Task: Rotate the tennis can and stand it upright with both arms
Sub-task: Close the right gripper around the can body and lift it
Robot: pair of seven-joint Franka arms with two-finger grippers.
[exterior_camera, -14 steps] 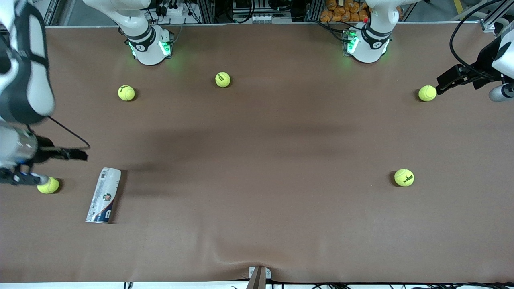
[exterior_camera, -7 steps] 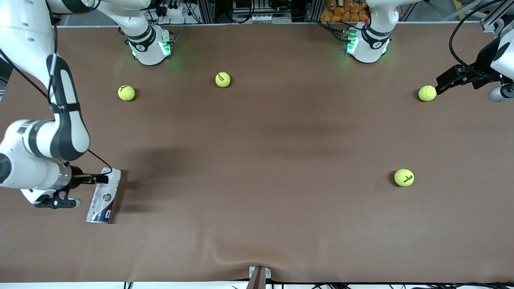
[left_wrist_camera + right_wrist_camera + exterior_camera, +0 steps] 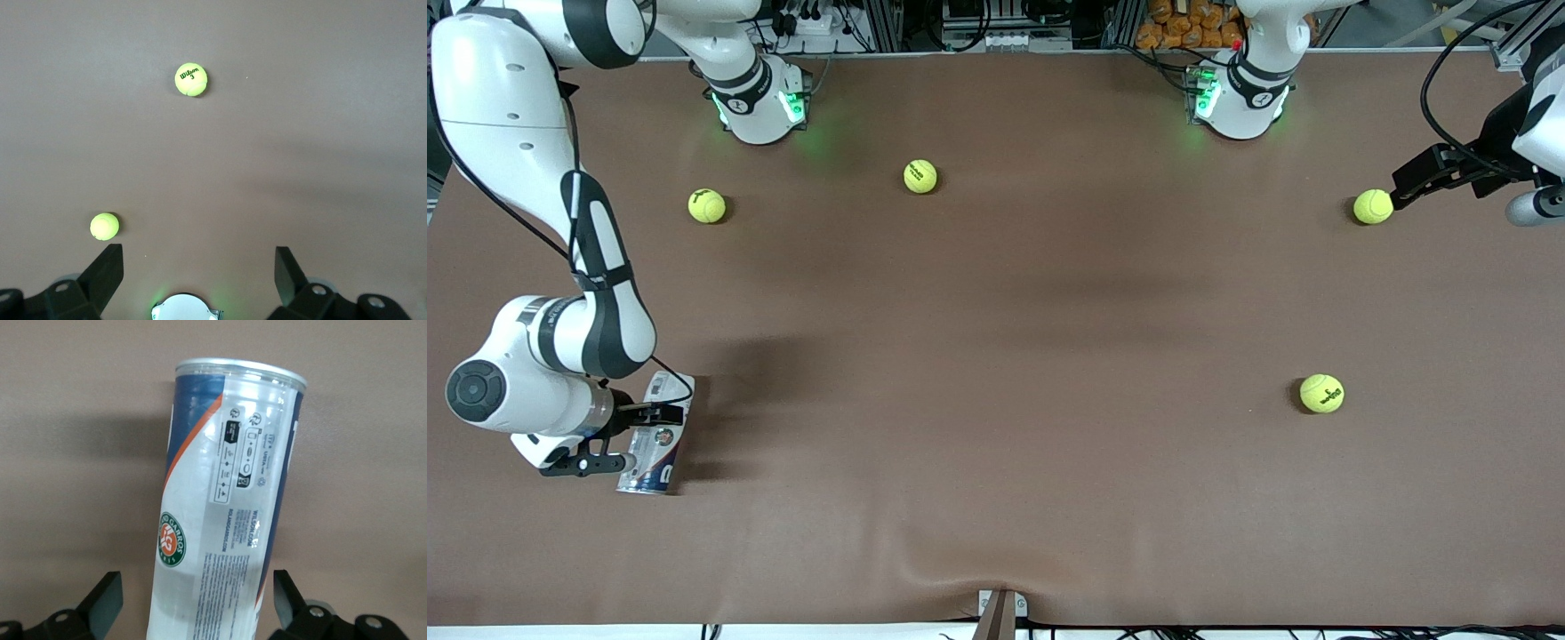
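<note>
The tennis can (image 3: pixel 656 433) lies flat on the table (image 3: pixel 996 356) near the front camera, at the right arm's end, its silver rim toward that camera. The right gripper (image 3: pixel 627 437) hangs over the can's middle, fingers spread wide to either side of the label and not yet touching it. The left gripper (image 3: pixel 1405 187) waits at the left arm's end, fingers spread and empty, high above the table. Risk: the can is round and smooth, and it sits off-centre between the fingers in the right wrist view; uneven closure could roll or skid it away. Any lift at mid-body may let it pivot.
</note>
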